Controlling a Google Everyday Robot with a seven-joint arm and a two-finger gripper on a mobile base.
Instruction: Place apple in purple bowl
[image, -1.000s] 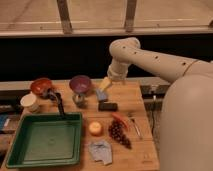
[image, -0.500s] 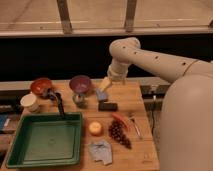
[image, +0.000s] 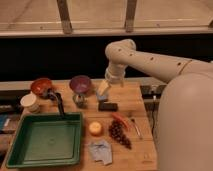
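Note:
The apple (image: 95, 128), small and yellow-orange with a pale top, sits on the wooden table (image: 135, 100) near the front, right of the green tray. The purple bowl (image: 80, 84) stands at the back middle of the table, empty as far as I can see. My gripper (image: 103, 89) hangs from the white arm at the back of the table, just right of the purple bowl and well behind the apple, holding nothing that I can see.
A green tray (image: 45, 140) fills the front left. An orange-red bowl (image: 41, 86) and a white cup (image: 30, 102) stand at the left. Dark red grapes (image: 119, 133), a red chili (image: 120, 120), a small black block (image: 107, 106) and a crumpled cloth (image: 101, 151) lie around the apple.

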